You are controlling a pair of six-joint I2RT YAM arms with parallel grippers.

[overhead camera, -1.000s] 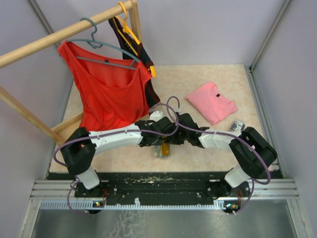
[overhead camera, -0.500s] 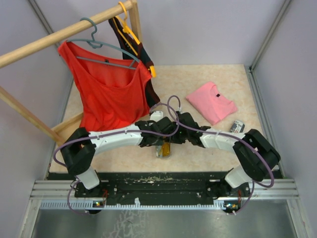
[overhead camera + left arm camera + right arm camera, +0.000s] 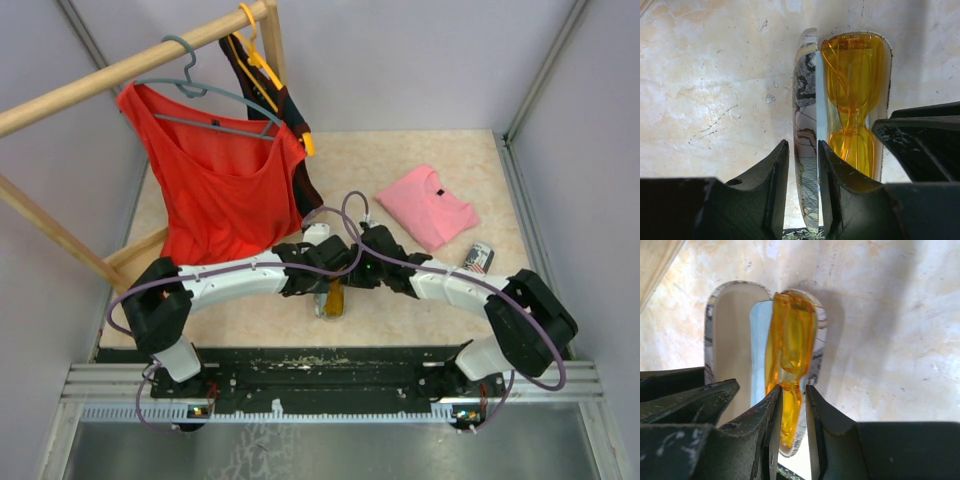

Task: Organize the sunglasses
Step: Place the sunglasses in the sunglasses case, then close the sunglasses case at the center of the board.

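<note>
- Seating the orange-lensed sunglasses (image 3: 852,85) in the open patterned case (image 3: 805,125) is the step in hand, as I am judging it (both arms are meeting over one spot near the front edge of the table (image 3: 420,150)).
- The left gripper (image 3: 802,185) is bracing the case: its fingers are drawn close on either side of the patterned wall, pinching it so that the shell is standing open.
- The right gripper (image 3: 792,425) is closing on the near end of the sunglasses, its two fingers almost together with the orange frame between them.
- The sunglasses are lying folded and on edge inside one half of the case, leaning beside a light-blue cloth (image 3: 759,340); the other half is gaping pale and bare.
- Whether the frame is resting fully on the case floor or sitting a little above it is not showing in either wrist view.
- The slim greyish-lilac pair is not appearing in any view, so I am reckoning the task is part way along at most.
- The next move is calling for the right fingers to close, then for a gentle release: the right fingers spreading only once the frame is settled, then drawing straight back so they are not dragging the thin arms out (the left grip steadying the case against that pull).
- After that, the lid is needing to fold over without trapping the cloth or pressing a lens.
</note>
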